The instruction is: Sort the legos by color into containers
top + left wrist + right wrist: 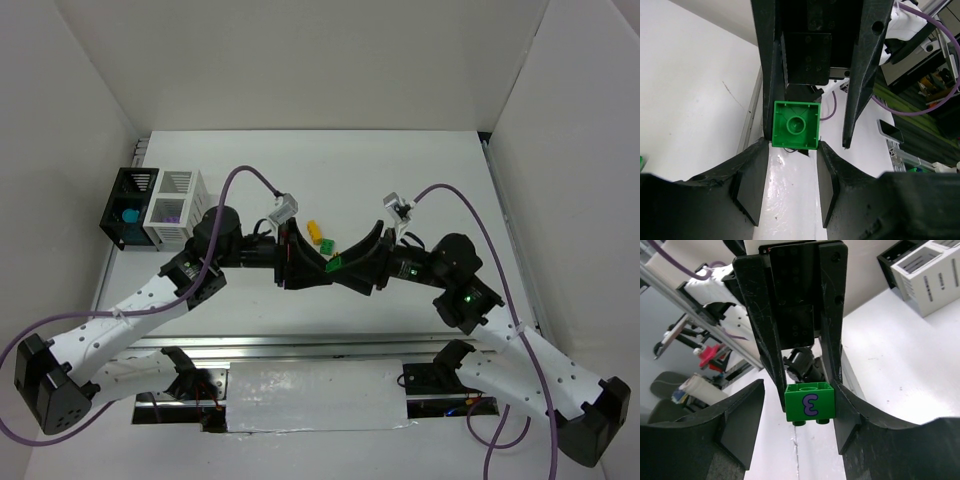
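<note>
Green lego (pixel 809 404), glossy studded square, clamped in left end effector (pixel 792 144), right end effector (pixel 801 385) spread wide

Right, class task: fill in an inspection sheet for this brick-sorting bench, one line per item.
Surface: white table.
Job's things: green brick held between the tools; yellow brick and lime brick loose on the table; black bin holds a teal piece; white bin holds a purple piece.
Clutter: a phone and other gear in the background.
Tools: left tool shut on the green brick; right tool open around it.
Cables: a purple cable arcs off each wrist.
Surroundings: white walls on three sides.
</note>
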Action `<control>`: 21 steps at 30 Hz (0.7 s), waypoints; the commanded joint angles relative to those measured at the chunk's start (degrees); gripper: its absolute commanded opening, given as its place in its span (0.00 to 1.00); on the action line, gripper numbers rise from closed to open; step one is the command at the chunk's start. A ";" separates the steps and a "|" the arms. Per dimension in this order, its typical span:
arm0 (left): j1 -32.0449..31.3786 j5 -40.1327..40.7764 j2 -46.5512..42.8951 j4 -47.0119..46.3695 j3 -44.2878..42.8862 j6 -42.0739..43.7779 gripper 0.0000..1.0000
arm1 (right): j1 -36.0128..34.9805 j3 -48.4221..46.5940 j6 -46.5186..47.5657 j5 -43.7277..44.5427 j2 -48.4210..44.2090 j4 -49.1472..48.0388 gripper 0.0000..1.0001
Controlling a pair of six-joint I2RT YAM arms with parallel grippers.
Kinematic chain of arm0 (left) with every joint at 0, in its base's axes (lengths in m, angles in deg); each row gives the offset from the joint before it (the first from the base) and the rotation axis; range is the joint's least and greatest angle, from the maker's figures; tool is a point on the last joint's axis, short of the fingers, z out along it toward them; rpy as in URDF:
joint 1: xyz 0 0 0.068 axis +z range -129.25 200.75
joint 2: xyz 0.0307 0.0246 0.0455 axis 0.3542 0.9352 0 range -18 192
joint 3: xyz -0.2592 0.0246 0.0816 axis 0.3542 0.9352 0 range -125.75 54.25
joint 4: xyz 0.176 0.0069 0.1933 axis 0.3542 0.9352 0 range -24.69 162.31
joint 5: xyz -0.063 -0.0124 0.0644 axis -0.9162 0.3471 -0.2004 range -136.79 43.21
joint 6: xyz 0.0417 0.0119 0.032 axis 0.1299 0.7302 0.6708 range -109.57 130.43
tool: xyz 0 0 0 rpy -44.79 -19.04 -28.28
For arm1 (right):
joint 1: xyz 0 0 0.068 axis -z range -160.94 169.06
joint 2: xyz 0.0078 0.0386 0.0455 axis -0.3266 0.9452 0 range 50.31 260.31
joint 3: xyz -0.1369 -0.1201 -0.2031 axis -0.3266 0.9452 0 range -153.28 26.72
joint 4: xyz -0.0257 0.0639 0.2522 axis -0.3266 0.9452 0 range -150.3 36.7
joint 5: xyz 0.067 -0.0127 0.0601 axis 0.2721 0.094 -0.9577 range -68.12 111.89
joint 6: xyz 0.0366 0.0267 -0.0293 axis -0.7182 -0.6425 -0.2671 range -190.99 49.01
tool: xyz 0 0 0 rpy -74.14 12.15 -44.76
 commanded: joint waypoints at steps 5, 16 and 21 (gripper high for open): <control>-0.28 5.69 1.01 -2.42 -0.33 0.82 0.00 | -3.53 -1.62 4.83 6.18 -0.84 2.33 0.32; -0.28 4.55 1.37 -5.76 1.08 -0.32 0.00 | -4.59 -0.48 4.49 5.65 -0.84 -0.48 0.08; -0.28 3.67 1.37 -6.91 0.99 -0.58 0.00 | -5.03 0.23 3.87 5.83 -0.40 -1.90 0.35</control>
